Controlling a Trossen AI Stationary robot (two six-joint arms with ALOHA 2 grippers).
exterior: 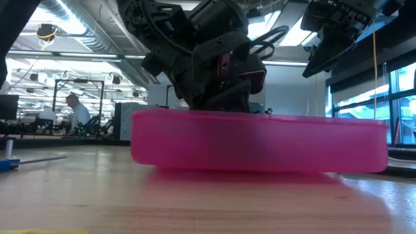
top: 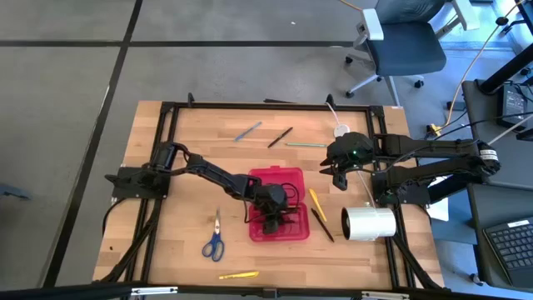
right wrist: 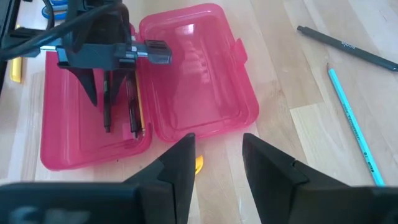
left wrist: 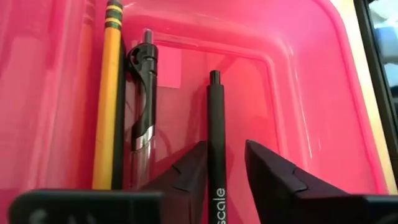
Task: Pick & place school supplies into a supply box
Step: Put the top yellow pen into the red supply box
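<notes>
Red translucent plastic is what the supply box is made of, and it is lying open near the middle of the table with the left gripper reaching down into its tray. Between the spread fingers a black pen is lying on the tray floor; whether the pads are touching it I cannot tell. Beside it a yellow pencil and a clear-barrelled black pen are already resting inside, so about 3 items look placed. Outside, the blue-handled scissors, a yellow marker, a second yellow marker and black pen by the box, and 2 more pens and a teal pencil at the far side are waiting. The right gripper is hovering open and empty beyond the lid, near the white roll
</notes>
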